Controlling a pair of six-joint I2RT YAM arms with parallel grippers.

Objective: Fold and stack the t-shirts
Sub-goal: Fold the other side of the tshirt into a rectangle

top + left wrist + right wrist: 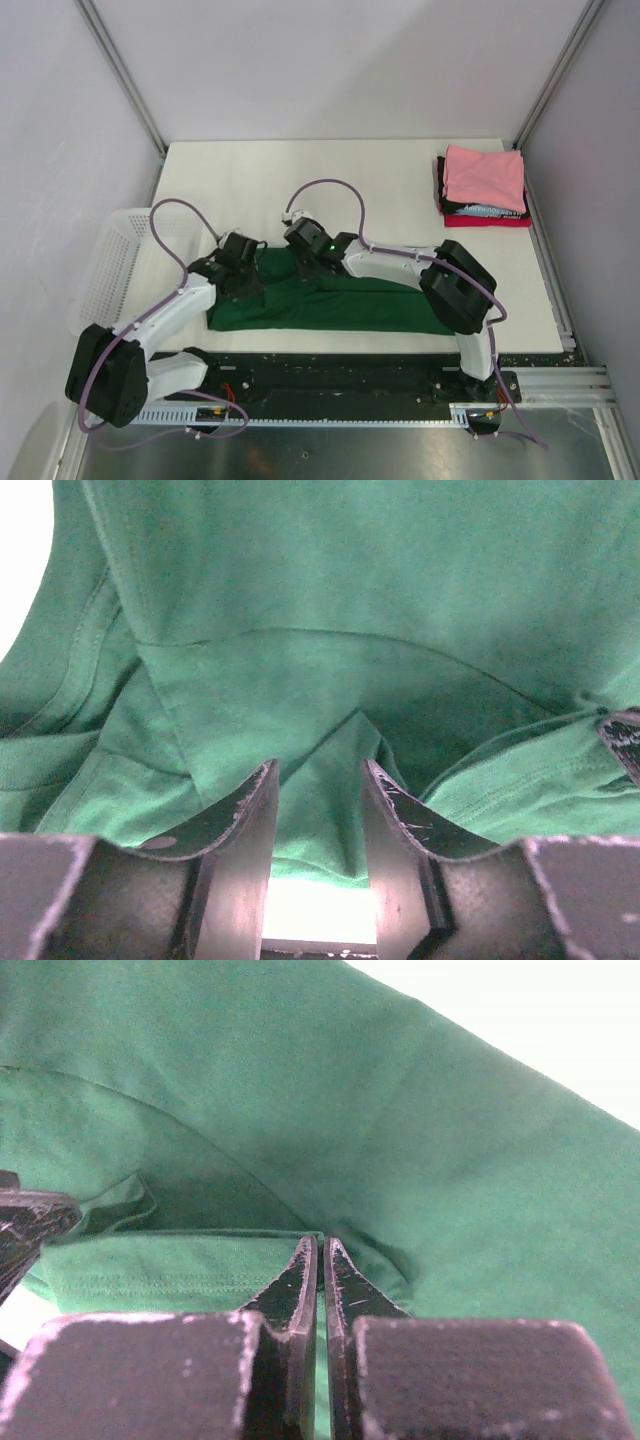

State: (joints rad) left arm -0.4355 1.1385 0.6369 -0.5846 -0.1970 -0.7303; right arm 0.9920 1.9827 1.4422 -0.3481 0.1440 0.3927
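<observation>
The dark green t-shirt [330, 300] lies partly folded as a long strip at the table's near edge. My left gripper [248, 280] is down on its left part. In the left wrist view its jaws [320, 775] stand apart, with a ridge of green cloth [330, 630] and its edge between them. My right gripper [305, 262] is just to the right of it. In the right wrist view it [321, 1245] is shut on a hem of the green shirt [450, 1160]. A folded stack sits at the far right with the pink shirt [485, 178] on top, a black one [442, 185] and a red one [488, 221] under it.
A white mesh basket [110, 265] stands off the table's left edge beside the left arm. The white table [300, 180] stretches behind the green shirt. Metal frame posts rise at the back corners. The two grippers are close together; each one's finger shows in the other's wrist view.
</observation>
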